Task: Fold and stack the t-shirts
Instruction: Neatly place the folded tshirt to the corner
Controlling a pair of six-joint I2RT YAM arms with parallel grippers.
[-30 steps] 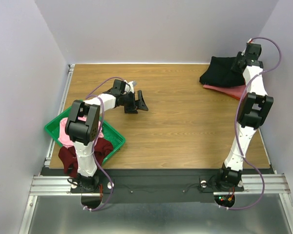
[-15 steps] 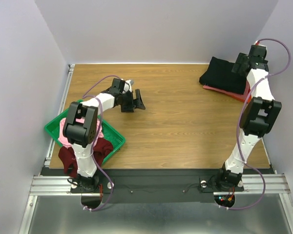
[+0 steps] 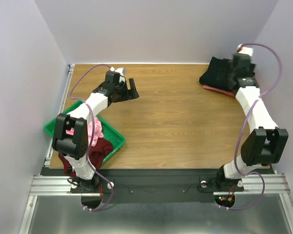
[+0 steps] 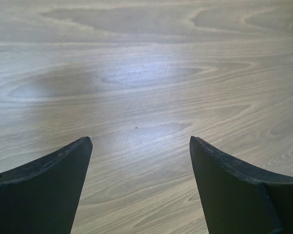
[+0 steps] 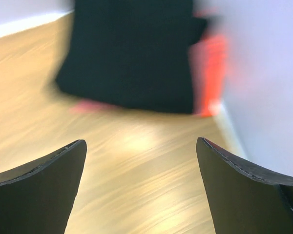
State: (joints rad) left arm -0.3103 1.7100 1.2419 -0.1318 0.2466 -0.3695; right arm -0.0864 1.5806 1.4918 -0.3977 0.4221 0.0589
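Observation:
A folded black t-shirt lies at the table's far right corner on top of a coral-pink t-shirt. My right gripper hovers by this stack, open and empty, with bare wood between its fingers; its view is blurred. At the far left my left gripper hangs open and empty over bare table. A light pink t-shirt and a dark maroon t-shirt lie crumpled in the tray.
The green tray sits at the near left edge, partly under my left arm. Walls stand close behind and to the right of the folded stack. The maroon cloth spills over the tray's near side.
My right gripper has opened and its arm has swung round by the black t-shirt. My left arm has drawn back toward the far left, still open.

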